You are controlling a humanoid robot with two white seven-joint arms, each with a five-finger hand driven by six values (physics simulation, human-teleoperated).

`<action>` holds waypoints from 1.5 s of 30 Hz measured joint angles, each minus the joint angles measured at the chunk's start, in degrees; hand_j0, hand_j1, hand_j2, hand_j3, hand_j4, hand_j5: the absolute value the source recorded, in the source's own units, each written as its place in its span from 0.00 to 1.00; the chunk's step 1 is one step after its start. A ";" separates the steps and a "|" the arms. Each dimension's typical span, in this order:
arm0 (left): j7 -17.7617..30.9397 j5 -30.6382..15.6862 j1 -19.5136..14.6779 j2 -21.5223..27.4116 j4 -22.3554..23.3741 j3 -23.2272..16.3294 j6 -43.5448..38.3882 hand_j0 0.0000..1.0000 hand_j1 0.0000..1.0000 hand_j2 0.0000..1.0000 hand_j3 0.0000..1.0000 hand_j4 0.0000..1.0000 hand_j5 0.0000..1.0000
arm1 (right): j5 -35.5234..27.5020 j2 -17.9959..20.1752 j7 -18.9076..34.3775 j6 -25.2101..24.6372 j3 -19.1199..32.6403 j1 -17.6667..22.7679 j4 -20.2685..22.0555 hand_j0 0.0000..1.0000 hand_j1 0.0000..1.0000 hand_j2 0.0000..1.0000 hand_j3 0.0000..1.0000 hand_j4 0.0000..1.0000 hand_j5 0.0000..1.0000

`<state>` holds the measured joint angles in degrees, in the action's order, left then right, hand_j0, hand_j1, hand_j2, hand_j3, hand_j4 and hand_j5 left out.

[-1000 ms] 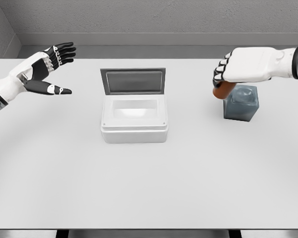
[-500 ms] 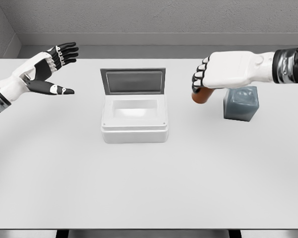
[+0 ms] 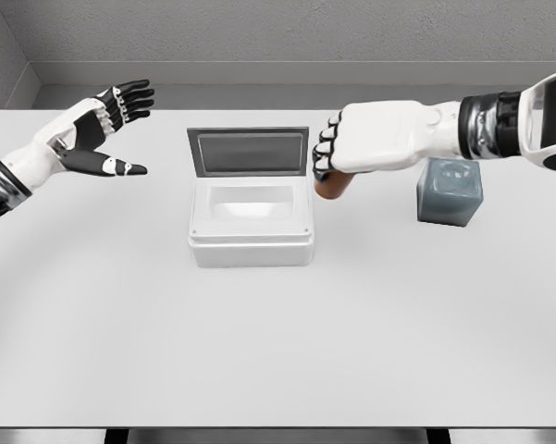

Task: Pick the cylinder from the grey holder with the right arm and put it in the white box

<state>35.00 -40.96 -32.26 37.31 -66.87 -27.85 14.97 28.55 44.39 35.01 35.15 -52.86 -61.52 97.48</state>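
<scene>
Beside the box: the right hand [image 3: 365,139] hangs just off the right rim of the white box [image 3: 250,227], above the table [image 3: 278,342], fist turned down.
Fingers: curled tight around the cylinder [image 3: 331,188]; only its brown lower end shows below the knuckles.
Cylinder: clear of the grey holder [image 3: 450,191], which stands empty to the right, well apart from the box; held roughly upright, perhaps tipped a little.
Box: open, its lid [image 3: 248,151] standing up at the back; the hollow [image 3: 250,202] is pale and looks shallow.
Step in hand: by my reading, carrying the cylinder across to the box; the pick is done, the drop is not.
How to do it well: bring the fist on leftward until the brown end is over the middle of the hollow, not the rim; keep it high enough to clear the right wall; stay forward of the raised lid; lower before loosening the fingers.
Risk: let go too near the edge and the cylinder could catch the rim and roll off onto the table.
Left hand [image 3: 97,129]: raised at the far left, fingers spread, holding nothing.
</scene>
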 measured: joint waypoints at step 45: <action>0.00 1.03 -0.53 -1.11 1.15 -0.04 -0.09 1.00 1.00 1.00 1.00 1.00 1.00 | 2.71 -12.44 0.01 0.00 -0.62 -0.26 -8.05 1.00 1.00 1.00 1.00 1.00 1.00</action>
<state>35.00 -39.93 -32.78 36.20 -65.73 -27.89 14.87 31.26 31.95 35.02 35.15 -53.48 -61.79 89.43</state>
